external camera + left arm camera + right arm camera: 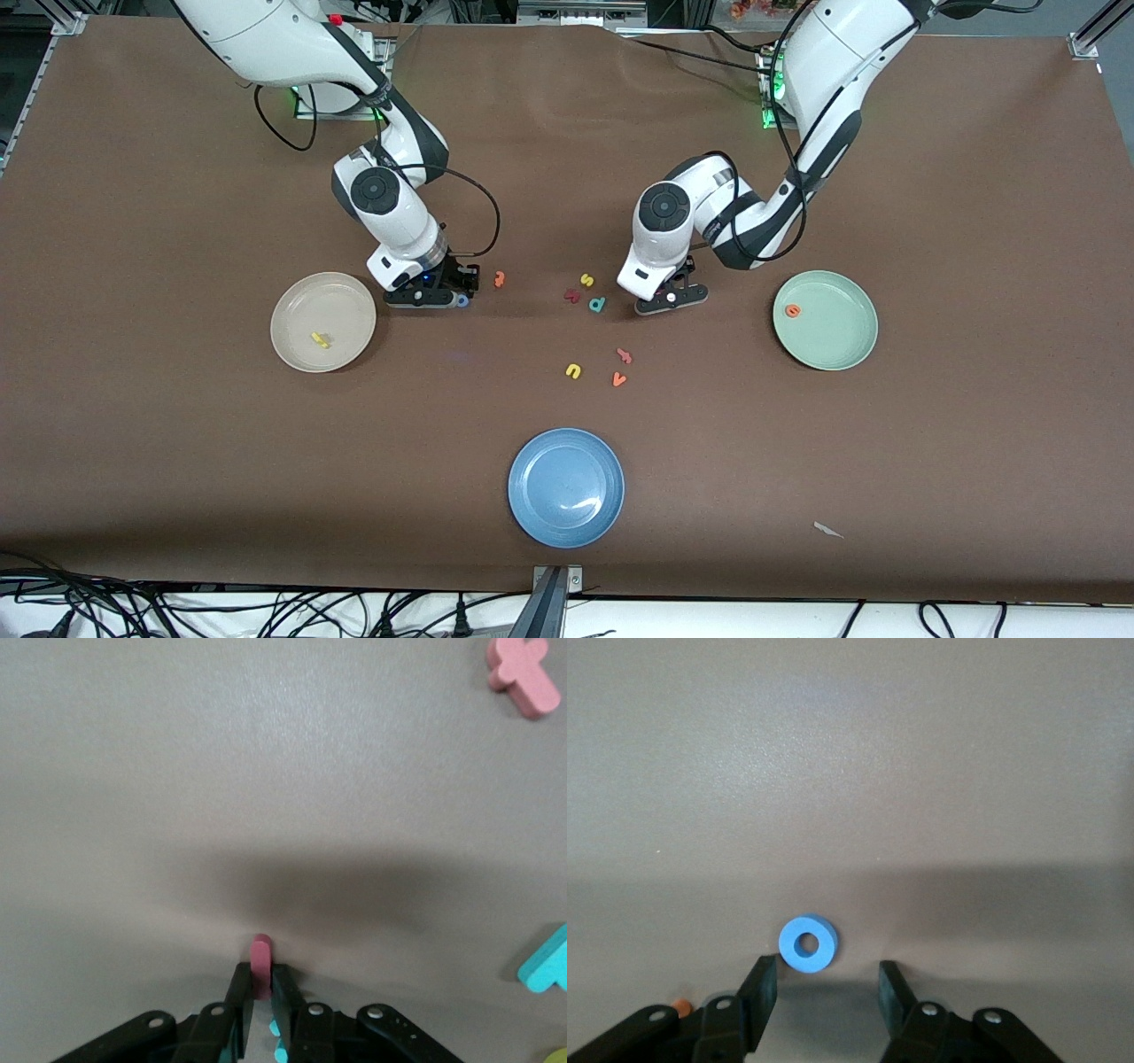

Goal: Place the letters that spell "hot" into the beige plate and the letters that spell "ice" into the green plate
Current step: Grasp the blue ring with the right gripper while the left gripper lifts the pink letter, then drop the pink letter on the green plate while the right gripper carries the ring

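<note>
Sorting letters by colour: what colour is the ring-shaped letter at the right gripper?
Blue ring-shaped letter, clearest in the right wrist view.

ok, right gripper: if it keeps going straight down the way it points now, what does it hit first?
Most likely the blue "o". The right gripper is open, pointing down at the table, with the ring lying flat just ahead of its fingertips, slightly off-centre. Depth is unclear, so the fingers could touch bare table instead.

yellow h (320,339) in beige plate (301,301)

a blue plate (566,487) lies nearest the front camera. a yellow "u" (573,371), an orange "v" (619,379) and a salmon-pink letter (625,356) are clustered beside one another mid-table; a yellow "s" (586,280) lies farther back.
</note>
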Action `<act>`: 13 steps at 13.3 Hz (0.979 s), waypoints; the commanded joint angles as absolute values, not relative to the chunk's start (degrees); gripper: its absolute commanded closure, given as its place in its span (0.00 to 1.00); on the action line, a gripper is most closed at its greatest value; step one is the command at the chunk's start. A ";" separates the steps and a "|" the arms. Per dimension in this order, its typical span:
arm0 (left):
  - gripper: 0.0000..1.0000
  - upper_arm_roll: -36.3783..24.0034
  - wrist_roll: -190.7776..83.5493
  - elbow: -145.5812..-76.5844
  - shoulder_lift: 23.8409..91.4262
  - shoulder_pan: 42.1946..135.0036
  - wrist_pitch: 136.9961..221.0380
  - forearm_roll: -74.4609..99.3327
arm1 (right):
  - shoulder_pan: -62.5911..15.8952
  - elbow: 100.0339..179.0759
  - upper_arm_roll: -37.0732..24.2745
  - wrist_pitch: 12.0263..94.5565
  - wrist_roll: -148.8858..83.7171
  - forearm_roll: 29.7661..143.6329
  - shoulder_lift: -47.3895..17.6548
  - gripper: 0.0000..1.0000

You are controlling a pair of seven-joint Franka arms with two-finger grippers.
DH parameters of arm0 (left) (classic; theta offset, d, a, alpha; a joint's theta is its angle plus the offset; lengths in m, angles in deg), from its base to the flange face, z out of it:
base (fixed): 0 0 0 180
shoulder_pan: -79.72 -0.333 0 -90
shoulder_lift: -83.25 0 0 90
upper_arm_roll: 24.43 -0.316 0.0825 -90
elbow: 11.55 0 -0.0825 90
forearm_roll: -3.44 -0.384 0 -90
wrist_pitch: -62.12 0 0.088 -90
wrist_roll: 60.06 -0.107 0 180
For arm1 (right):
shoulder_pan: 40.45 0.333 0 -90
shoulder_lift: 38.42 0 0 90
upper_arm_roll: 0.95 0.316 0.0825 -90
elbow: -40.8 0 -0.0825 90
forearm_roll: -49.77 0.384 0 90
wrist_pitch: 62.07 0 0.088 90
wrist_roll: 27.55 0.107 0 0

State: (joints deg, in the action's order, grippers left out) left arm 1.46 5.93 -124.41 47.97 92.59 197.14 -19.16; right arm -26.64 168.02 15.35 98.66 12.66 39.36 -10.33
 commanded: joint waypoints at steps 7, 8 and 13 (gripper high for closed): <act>1.00 2.81 2.45 -125.80 51.95 87.83 193.53 -19.24 | -17.42 164.63 7.22 99.39 14.46 37.64 -7.39 0.45; 1.00 5.00 -0.36 -125.72 53.44 83.98 192.21 -17.23 | -17.42 164.63 7.22 99.39 14.46 37.64 -7.39 0.47; 1.00 19.59 -18.36 -123.08 56.01 61.05 175.62 -14.13 | -17.42 164.63 7.22 99.39 14.46 37.46 -7.39 0.59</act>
State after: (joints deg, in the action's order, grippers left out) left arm 15.14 -10.81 -123.35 54.98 68.63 181.59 -15.71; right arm -18.11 165.94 8.01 98.71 12.82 39.32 -9.57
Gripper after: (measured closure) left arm 0.885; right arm 0.564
